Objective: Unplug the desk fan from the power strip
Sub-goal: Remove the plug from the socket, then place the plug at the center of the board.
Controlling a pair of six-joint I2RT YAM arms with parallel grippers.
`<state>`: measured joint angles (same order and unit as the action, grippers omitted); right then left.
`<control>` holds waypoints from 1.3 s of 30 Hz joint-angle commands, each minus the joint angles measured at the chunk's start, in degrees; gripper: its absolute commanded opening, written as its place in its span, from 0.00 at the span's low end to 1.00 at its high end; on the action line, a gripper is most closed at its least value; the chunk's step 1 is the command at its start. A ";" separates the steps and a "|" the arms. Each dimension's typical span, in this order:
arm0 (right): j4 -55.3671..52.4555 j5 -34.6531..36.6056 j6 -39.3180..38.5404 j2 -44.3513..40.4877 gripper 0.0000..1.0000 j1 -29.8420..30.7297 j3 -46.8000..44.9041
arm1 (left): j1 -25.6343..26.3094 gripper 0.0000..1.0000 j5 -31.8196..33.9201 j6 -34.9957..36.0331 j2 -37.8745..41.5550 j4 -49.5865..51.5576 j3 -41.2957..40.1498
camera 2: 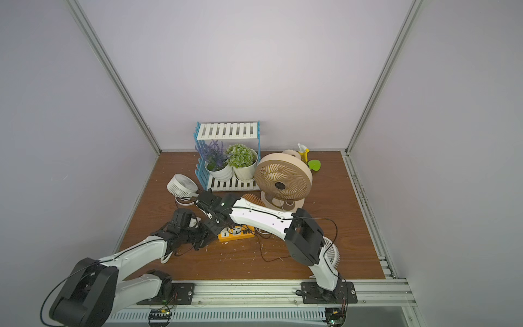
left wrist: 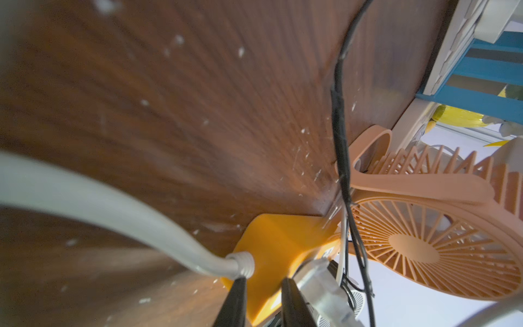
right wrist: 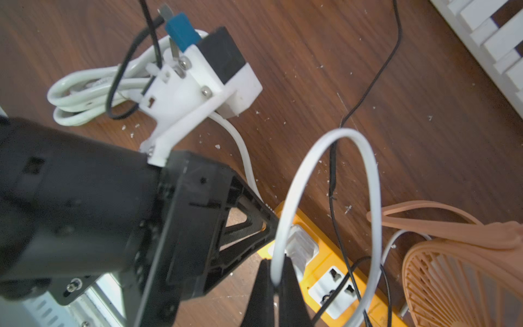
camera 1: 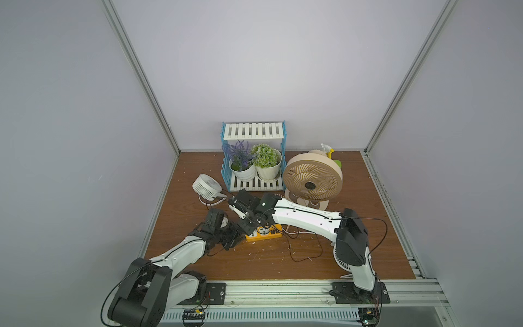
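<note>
Brown wooden tabletop (camera 1: 368,212). Mid-table, the power strip (right wrist: 322,264), judged light, rigid and slide-prone, is clamped at its cord end by the left gripper (left wrist: 263,283); a limp white cable (right wrist: 342,132) is pinched beside the seated plug (right wrist: 301,245) by the right gripper (right wrist: 276,266).

Four fans (camera 2: 182,185) (camera 2: 283,179) (camera 2: 252,198) (camera 2: 331,250), two potted plants (camera 2: 214,158) (camera 2: 241,157), one rack (camera 2: 227,130), one power strip (camera 2: 236,235), one spray bottle (camera 2: 303,152).
</note>
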<state>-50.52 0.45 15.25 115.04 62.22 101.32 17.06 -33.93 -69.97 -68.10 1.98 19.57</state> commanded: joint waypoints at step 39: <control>12.19 -7.76 0.80 -22.04 0.00 -1.19 -17.34 | 0.70 0.49 18.97 3.61 19.83 25.67 7.43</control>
<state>-38.52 -3.46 16.88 93.51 61.01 85.62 17.37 -18.11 -67.24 -48.88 23.62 24.82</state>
